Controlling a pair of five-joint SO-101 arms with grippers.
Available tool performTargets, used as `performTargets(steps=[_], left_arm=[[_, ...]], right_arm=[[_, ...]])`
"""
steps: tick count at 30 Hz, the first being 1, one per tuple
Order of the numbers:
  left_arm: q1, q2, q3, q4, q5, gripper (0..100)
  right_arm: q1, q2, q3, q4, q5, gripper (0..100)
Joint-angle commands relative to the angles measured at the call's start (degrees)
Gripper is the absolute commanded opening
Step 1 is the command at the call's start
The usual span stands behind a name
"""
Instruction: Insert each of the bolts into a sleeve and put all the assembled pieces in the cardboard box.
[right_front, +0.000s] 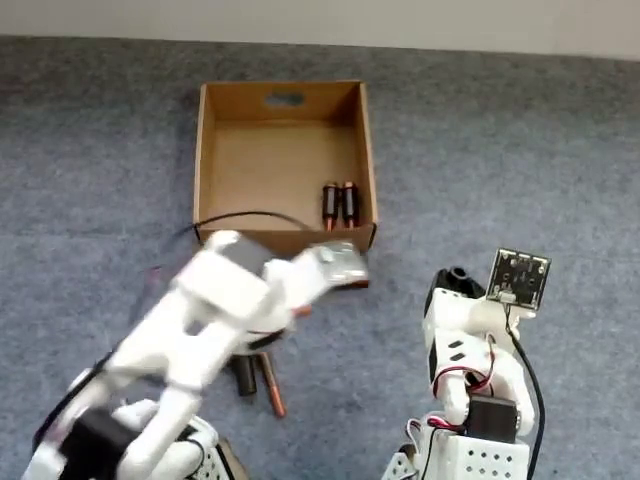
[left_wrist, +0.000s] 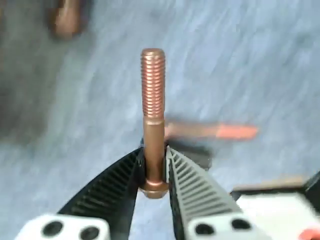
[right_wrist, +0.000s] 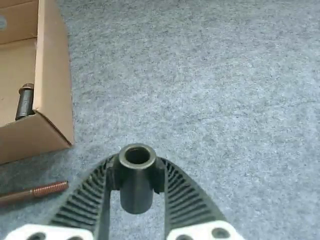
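My left gripper (left_wrist: 155, 152) is pinching a copper bolt (left_wrist: 153, 100) near its head. My right gripper (right_wrist: 135, 164) is clamping a dark sleeve (right_wrist: 136, 182) near the cardboard box (right_front: 285, 98), which is holding two assembled pieces (right_front: 339, 203).

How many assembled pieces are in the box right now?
2. One assembled piece and a second assembled piece lie side by side on the cardboard box floor, near its front right corner. The near wall may hide a strip of floor.

No readable text (none anywhere)
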Motion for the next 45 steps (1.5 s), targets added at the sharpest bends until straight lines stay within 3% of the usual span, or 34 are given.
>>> performTargets(steps=[1, 7, 11, 18, 24, 27, 31, 36, 38, 45], left_arm=[[-15.96, -10.95, 4.00, 3.25, -17.23, 1], [-41.10, -17.10, 11.30, -1.41, -50.55, 1], [-48.40, -16.40, 16.04, -10.46, -57.76, 1], [-49.10, -12.35, 22.11, -22.42, -57.67, 1], [-49.45, -11.38, 18.59, -22.95, -50.55, 2], [-49.45, -11.30, 17.10, -22.95, -46.68, 9], [-49.19, -11.38, 17.01, -22.95, -45.89, 19], [-49.54, -11.47, 16.40, -22.95, -45.89, 21], [-49.98, -11.56, 14.29, -21.89, -45.54, 21], [-49.63, -11.30, 6.99, 0.53, -31.74, 21]], right_arm=[[0.40, -0.75, -0.31, 0.22, -0.53, 0.5], [0.40, -0.84, -0.31, 0.22, -0.53, 0.5], [0.40, -0.92, -0.31, 0.22, -0.62, 0.5], [0.40, -0.84, -0.31, 0.31, -0.62, 0.5], [0.31, -1.10, 0.48, 0.13, -0.53, 0.5], [-1.36, -1.10, 1.01, -0.04, -0.53, 0.5], [-2.24, -1.10, 1.19, 0.04, -0.53, 0.5], [-2.33, -1.10, 1.19, 0.04, -0.53, 0.5], [-2.33, -1.10, 1.19, 0.13, -0.53, 0.5], [-2.33, -1.10, 1.19, 0.13, -0.53, 0.5]])
